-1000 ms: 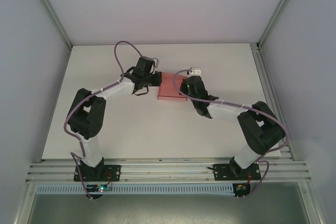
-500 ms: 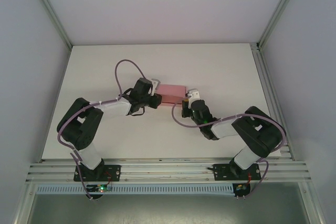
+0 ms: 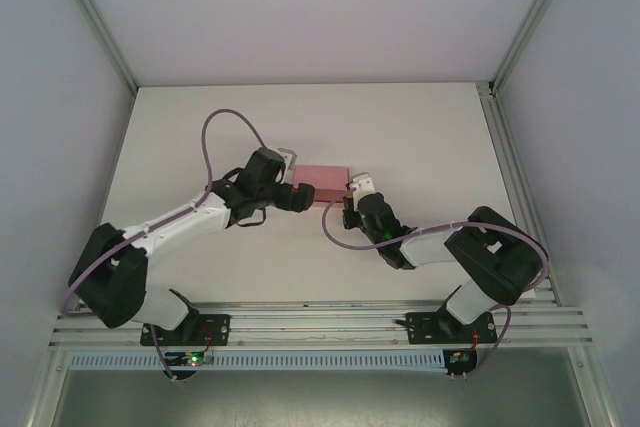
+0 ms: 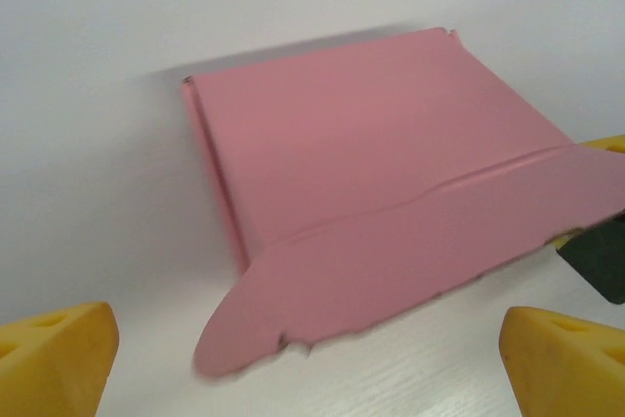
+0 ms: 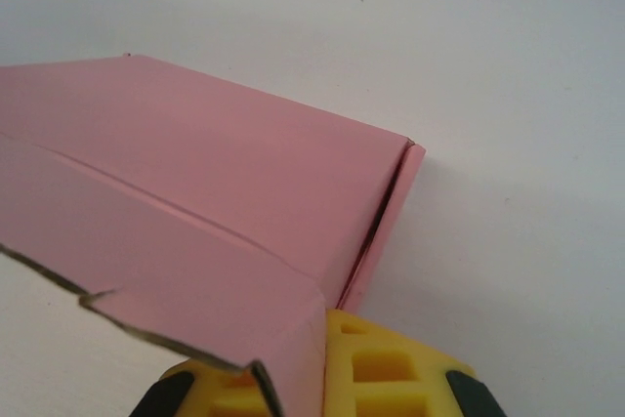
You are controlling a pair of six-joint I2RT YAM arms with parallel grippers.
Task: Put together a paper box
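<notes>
The paper box (image 3: pixel 322 181) is a pink, partly folded card lying mid-table. In the left wrist view the paper box (image 4: pixel 361 163) has a long front flap (image 4: pixel 410 251) hanging towards me. My left gripper (image 3: pixel 300 196) sits at its left end; in its own view the left gripper (image 4: pixel 308 366) stands open, yellow fingertips (image 4: pixel 54 358) wide apart below the flap. My right gripper (image 3: pixel 351 203) is at the right near corner. The right gripper (image 5: pixel 322 378) is shut on the flap's corner of the paper box (image 5: pixel 215 183).
The white table (image 3: pixel 420 137) is walled in by grey panels and a metal frame. A rail (image 3: pixel 320 322) runs along the near edge by the arm bases. Purple cables loop above both arms.
The box has come nearer to the arm bases. The right gripper dropped to its near right corner. The left arm has stretched out lower, its gripper following the box's left end.
</notes>
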